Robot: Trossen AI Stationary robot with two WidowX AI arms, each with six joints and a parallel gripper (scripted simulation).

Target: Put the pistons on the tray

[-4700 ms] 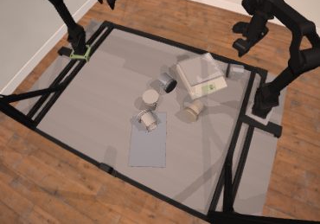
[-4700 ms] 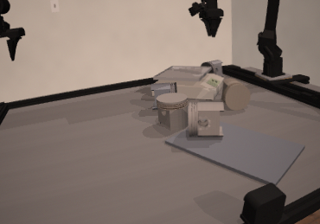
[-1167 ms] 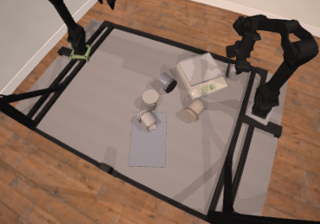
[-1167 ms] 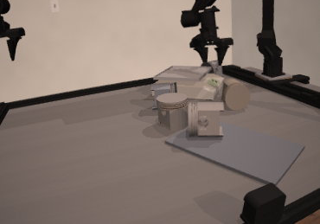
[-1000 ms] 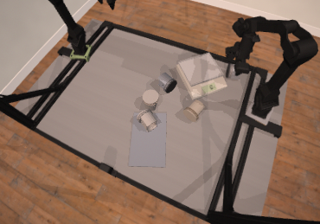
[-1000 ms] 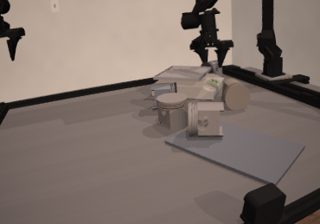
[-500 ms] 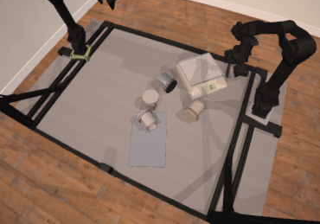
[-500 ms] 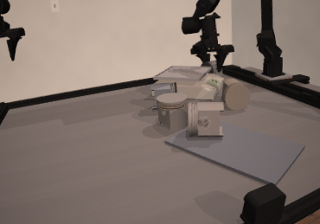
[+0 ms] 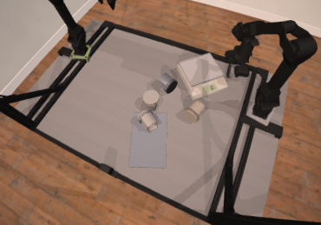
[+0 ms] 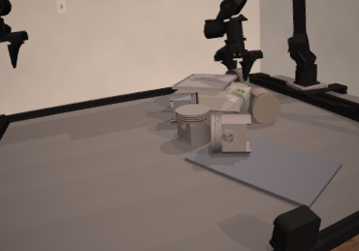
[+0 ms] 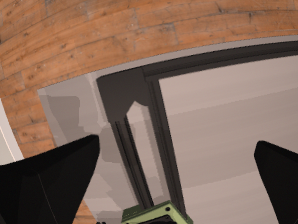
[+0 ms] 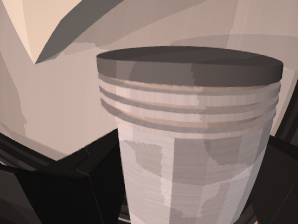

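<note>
While I watched from above with twelve o'clock at the picture's top, the right tool [image 9: 235, 71] [image 10: 240, 74] [image 12: 184, 132] was at the scale's three o'clock side. It was partly closed, its fingers tight against both sides of an upright piston [image 10: 238, 72] [image 12: 190, 105] with a dark crown, and I read that as a grip. The piston's foot was cut off in my right wrist picture, so I couldn't tell whether it touched the table [image 9: 100, 114] [image 10: 97, 175] [image 11: 235, 110].

My left tool [image 9: 106, 0] [image 10: 15, 59] [image 11: 181, 147] hung wide and empty at ten to eleven o'clock, beyond the frame [image 9: 152, 39] [image 10: 92, 105] [image 11: 220, 57].

The tray [image 9: 148, 150] [image 10: 286, 168] lay flat. A pale piston [image 9: 149, 122] [image 10: 233, 134] was on its side over the tray's far edge, near eleven o'clock. Just past that edge, at twelve, stood a flat-topped piston [image 9: 151, 97] [image 10: 193, 122]. Between twelve and one, farther out, a blue-grey piston [image 9: 167, 82] [image 10: 183, 107] lay on its side. The scale [image 9: 187, 84] [image 10: 218, 102] sat at one o'clock from the tray, and a tan piston [image 9: 195, 110] [image 10: 265, 107] lay at two, clear of the tray.
</note>
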